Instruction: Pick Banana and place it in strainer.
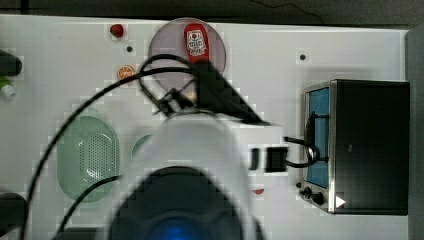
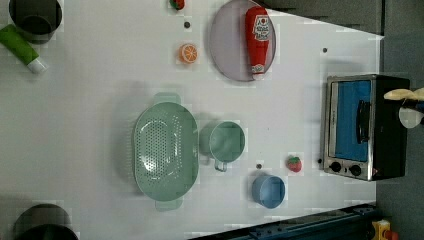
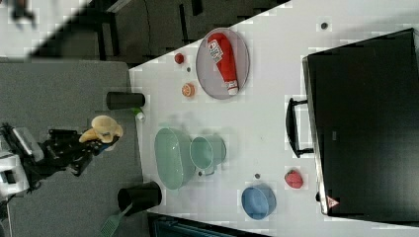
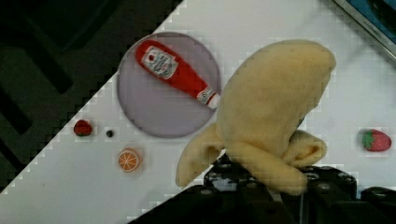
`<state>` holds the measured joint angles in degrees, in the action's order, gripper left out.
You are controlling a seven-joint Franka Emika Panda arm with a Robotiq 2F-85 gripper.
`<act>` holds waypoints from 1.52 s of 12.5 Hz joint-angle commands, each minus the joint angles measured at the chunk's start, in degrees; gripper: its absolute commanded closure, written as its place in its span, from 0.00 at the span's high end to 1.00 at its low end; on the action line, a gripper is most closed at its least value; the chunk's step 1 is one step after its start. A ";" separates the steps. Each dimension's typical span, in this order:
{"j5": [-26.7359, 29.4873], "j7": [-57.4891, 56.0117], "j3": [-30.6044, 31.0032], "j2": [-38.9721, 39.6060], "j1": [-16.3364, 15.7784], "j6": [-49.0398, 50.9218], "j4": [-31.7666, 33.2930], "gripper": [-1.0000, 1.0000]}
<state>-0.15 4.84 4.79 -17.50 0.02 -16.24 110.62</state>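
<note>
The gripper (image 4: 261,179) is closed on the banana (image 4: 271,116), its black fingers pinching the peel end so that the pale tip sticks out beyond them and the yellow peel strips splay to either side. In the right view the gripper (image 3: 91,140) holds the banana (image 3: 104,129) well off the white table (image 3: 267,118), out past the table's edge at the right view's left, with the arm reaching in from that side. The strainer (image 2: 165,147) lies on the table with nothing in it, and a green cup (image 2: 227,141) stands just beside it on the left view's right. A blue bowl (image 2: 268,190) and a toy strawberry (image 2: 294,163) lie further toward the left view's lower right, near a small oven (image 2: 365,127) with a blue door. A grey plate (image 2: 227,42) carries a red ketchup bottle (image 2: 258,37), and an orange slice (image 2: 188,53) lies near the plate on the left view's left.
</note>
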 commanded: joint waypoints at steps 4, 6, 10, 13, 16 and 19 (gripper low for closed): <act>4.87 13.45 18.50 9.22 -3.95 -2.39 3.86 0.22; 5.36 27.16 24.41 14.51 -4.02 -6.28 3.94 0.22; 3.04 53.21 31.72 26.90 -4.22 -18.33 4.46 0.22; -8.22 64.95 32.82 31.88 -4.46 -22.10 6.44 0.27; -9.16 67.12 32.65 33.58 -4.43 -24.09 7.84 0.59; -9.16 67.13 32.60 33.27 -4.38 -25.15 7.85 0.93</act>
<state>-8.30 67.48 37.80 18.42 -5.10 -40.26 118.96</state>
